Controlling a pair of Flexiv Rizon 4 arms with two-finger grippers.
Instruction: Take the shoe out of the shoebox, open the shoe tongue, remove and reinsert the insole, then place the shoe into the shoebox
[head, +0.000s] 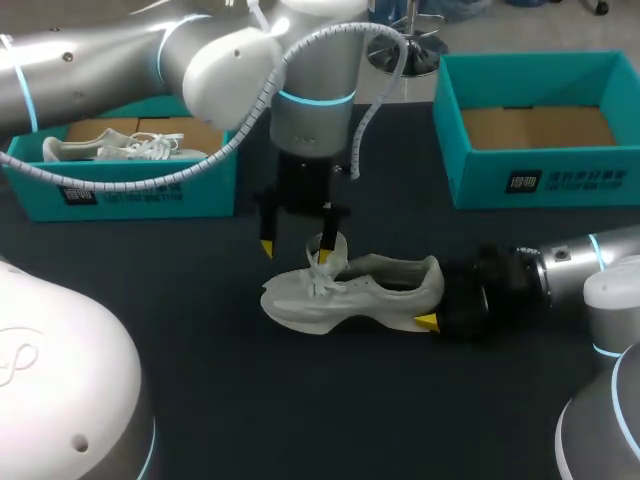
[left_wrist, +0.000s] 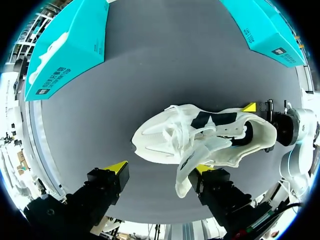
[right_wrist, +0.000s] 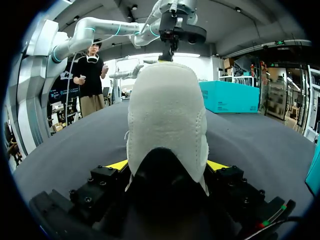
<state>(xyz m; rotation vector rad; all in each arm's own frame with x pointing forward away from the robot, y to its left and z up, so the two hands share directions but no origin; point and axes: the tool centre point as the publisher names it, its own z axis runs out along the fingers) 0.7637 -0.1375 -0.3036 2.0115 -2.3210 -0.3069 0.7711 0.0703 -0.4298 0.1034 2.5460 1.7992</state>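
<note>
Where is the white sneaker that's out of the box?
Head view: the white lace-up sneaker stands in the middle of the dark table, heel clamped by the right gripper, open left gripper directly above it.

shoe (head: 350, 290) on table (head: 300, 410), left shoebox (head: 150, 192) and right shoebox (head: 570, 180) behind it

Our table (head: 250, 400) has a dark, matte top, and a white shoe (head: 350, 290) stands on its sole near the middle, toe to the left and heel to the right. At the far left we see a teal shoebox (head: 150, 190) resting on the table, open at the top. At the far right sits a second teal shoebox (head: 580, 180), also open, and both are well apart from the shoe.
</note>
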